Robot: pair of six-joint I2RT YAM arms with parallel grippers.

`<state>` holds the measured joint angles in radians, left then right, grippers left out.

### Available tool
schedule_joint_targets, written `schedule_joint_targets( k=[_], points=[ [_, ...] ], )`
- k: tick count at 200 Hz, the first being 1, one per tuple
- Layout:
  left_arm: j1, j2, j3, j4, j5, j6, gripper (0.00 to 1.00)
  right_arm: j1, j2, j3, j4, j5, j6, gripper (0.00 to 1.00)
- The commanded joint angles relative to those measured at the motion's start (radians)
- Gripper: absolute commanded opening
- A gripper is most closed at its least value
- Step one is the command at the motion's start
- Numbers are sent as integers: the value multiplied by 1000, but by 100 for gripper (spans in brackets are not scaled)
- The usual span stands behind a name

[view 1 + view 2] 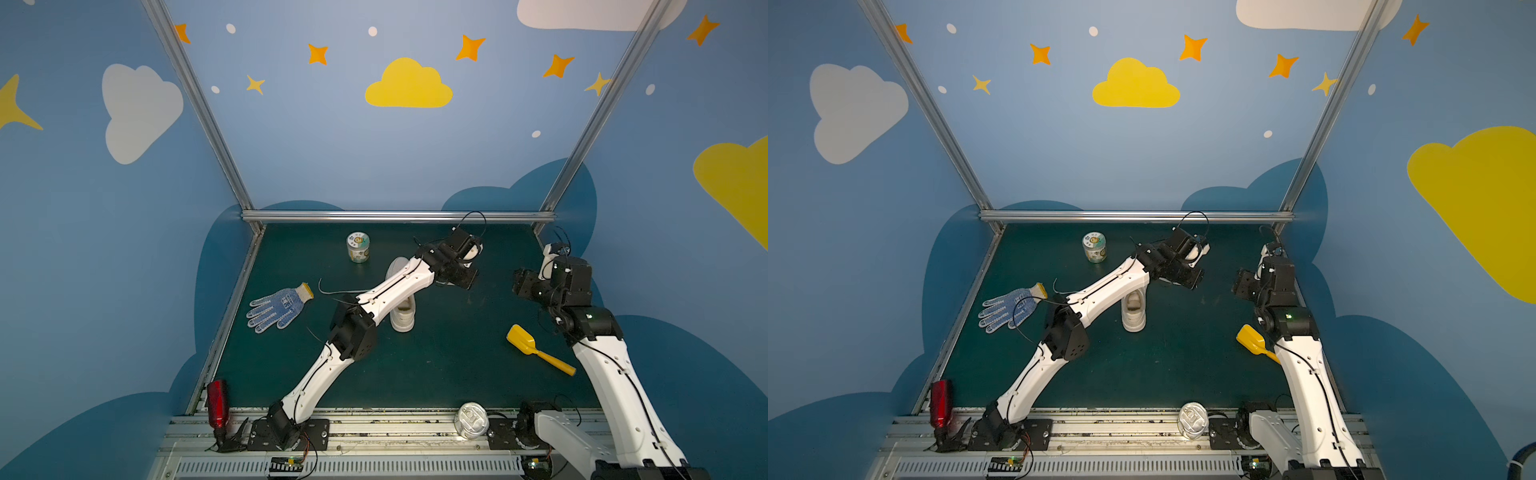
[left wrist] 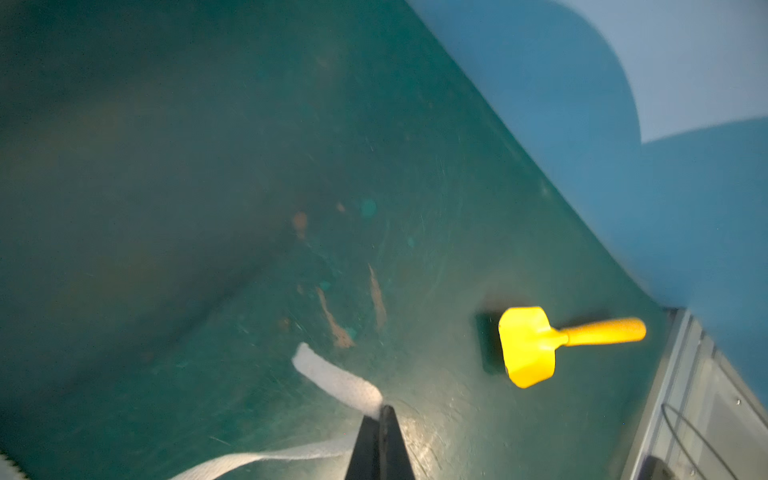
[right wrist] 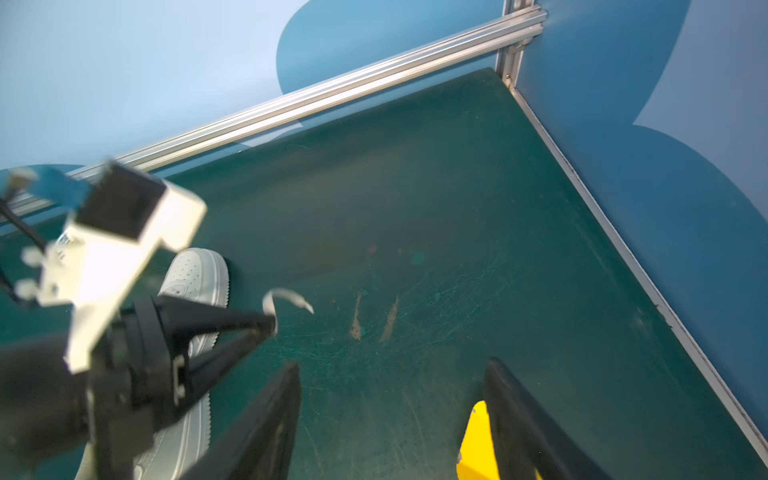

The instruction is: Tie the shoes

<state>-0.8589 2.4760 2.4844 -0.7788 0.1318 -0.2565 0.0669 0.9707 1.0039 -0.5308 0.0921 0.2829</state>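
Left jaws clench a lace (image 2: 338, 383), right jaws gape over scuffed green mat (image 3: 436, 232) amid blue walls (image 3: 615, 75).

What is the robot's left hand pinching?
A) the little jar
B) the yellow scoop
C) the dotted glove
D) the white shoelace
D: in the left wrist view the left gripper is shut on the white shoelace, while the yellow scoop lies off to the side, untouched.
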Motion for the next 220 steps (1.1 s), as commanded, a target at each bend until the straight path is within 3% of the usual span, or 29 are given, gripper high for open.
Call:
schedule_joint_targets(
  k=[1,41,59,92,99,113,133,165,220],
  points=[
    [-25,-30,-44,-32,7,41,3,-14,-14,-5,-6,-41,-8,70],
    [-55,-109,-208,-33,22,70,3,-21,-10,-9,2,-52,-8,70],
    [-55,-122,-258,-28,10,76,8,-25,-4,-13,11,-62,-7,70],
    [-22,-9,-87,-85,-2,77,11,-30,35,-7,26,-71,9,70],
    [-9,34,-12,-117,5,71,18,-30,45,-1,26,-74,12,70],
    [15,118,139,-185,18,72,44,-33,67,12,20,-80,11,70],
    [38,158,242,-200,26,64,60,-36,106,36,-3,-84,-5,70],
    [57,85,173,-127,16,35,68,-42,190,74,-73,-92,-21,70],
    [104,-68,88,-113,-2,13,70,-39,368,137,-214,-153,-87,69]
  ],
)
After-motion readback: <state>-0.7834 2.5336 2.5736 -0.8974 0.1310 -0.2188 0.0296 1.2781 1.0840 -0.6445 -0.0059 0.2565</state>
